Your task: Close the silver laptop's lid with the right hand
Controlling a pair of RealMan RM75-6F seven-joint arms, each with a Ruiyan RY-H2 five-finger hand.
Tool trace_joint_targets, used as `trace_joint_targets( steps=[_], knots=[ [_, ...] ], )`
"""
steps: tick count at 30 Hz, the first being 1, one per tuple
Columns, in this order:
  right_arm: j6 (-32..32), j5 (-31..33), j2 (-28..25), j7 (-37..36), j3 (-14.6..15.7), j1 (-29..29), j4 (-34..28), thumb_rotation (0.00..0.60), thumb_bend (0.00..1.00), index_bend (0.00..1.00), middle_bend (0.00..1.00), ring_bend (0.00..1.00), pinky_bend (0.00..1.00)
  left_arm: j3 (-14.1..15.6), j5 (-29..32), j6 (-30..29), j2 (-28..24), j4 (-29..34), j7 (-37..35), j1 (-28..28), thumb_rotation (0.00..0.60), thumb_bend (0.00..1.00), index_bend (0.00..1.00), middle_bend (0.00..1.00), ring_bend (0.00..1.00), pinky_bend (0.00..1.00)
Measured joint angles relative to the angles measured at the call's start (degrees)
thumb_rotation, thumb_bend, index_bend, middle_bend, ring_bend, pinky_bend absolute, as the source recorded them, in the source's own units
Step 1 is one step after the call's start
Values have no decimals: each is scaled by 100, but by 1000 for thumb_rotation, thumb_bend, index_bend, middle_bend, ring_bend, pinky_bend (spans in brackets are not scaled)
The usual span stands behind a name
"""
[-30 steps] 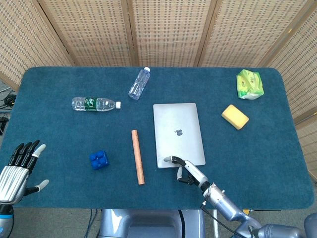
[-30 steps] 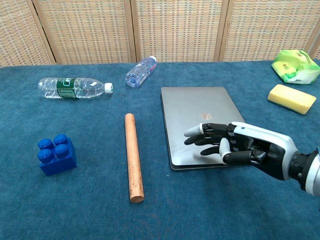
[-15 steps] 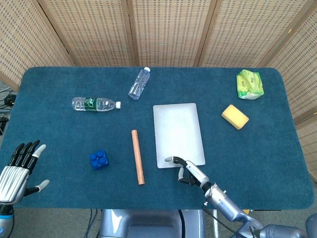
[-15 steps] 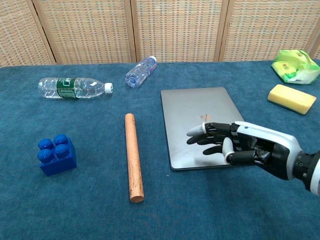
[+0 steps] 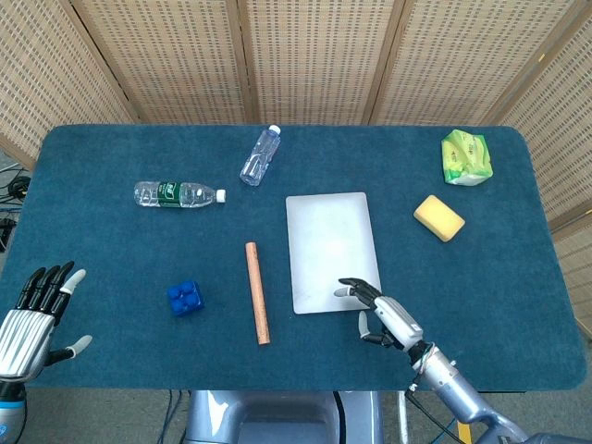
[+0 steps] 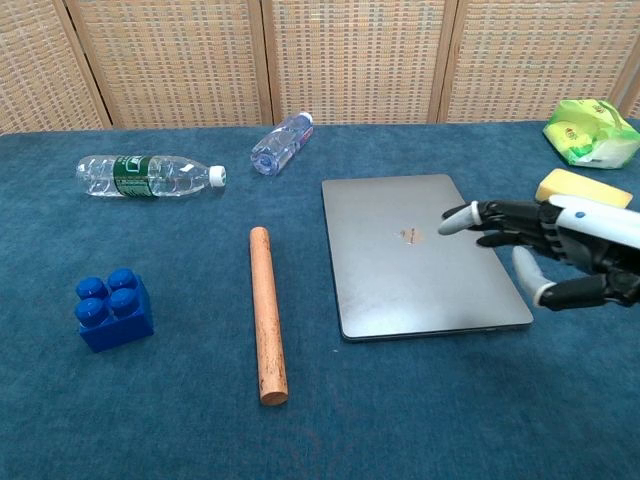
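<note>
- Laptop [image 5: 333, 252], silver, is lying flat on the blue table cloth [image 5: 111, 268] a little right of the table's middle, its lid looking fully down against the base in both views.
- Its long axis is running near to far, with a wooden dowel [image 5: 256, 292] lying parallel just to its left.
- Right hand [image 5: 383, 316] is hovering at the laptop's near right corner, fingers half open and close together and holding nothing; in the chest view the fingertips [image 6: 458, 215] are reaching over the lid's right edge, and whether they are touching it cannot be told.
- From this hand the lid is lying to the left and slightly farther away, so any last press would mean moving inward and down.
- Left hand [image 5: 35, 314] is resting open, fingers apart, at the near left table edge, well apart from the laptop; the right hand is clearly the nearer one.
- Judging by the flat lid, the closing seems done or almost done.
</note>
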State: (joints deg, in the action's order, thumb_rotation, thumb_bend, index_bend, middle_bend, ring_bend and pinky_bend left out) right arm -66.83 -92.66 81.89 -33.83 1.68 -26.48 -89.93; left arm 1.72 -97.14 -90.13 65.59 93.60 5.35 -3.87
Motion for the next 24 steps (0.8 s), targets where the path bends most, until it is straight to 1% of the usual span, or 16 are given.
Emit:
trace_joint_targets(
  steps=[2, 8, 11, 13, 16, 18, 24],
  knots=[
    [-269, -63, -74, 466, 22, 139, 44, 600, 758, 162, 0, 0, 4, 3, -6, 3, 6, 4, 21, 0, 600, 65, 0, 0, 0, 0],
    [-1365, -271, -288, 2163, 44, 705, 339, 600, 740, 125, 0, 0, 0, 16, -20, 16, 36, -3, 83, 4, 600, 66, 0, 0, 0, 0],
    [-2092, -382, -326, 3041, 14, 1066, 625, 600, 664, 54, 0, 0, 0, 17, -2, 44, 52, -16, 103, -1, 600, 65, 0, 0, 0, 0],
    [-2556, -445, -344, 3546, -11, 1336, 852, 600, 629, 27, 0, 0, 0, 13, 3, 50, 59, -20, 116, -5, 600, 65, 0, 0, 0, 0],
    [-2954, -476, -396, 3976, -37, 1702, 1120, 600, 574, 1, 0, 0, 0, 11, 9, 44, 67, -25, 126, 0, 600, 65, 0, 0, 0, 0],
    [-3057, -435, -463, 4084, -39, 1863, 1172, 600, 569, 0, 0, 0, 0, 9, 19, 45, 70, -29, 131, 2, 600, 65, 0, 0, 0, 0],
    [-3009, -328, -678, 4171, 0, 1985, 1069, 600, 569, 0, 0, 0, 0, -13, 89, 89, 69, -32, 126, -9, 600, 65, 0, 0, 0, 0]
  ],
)
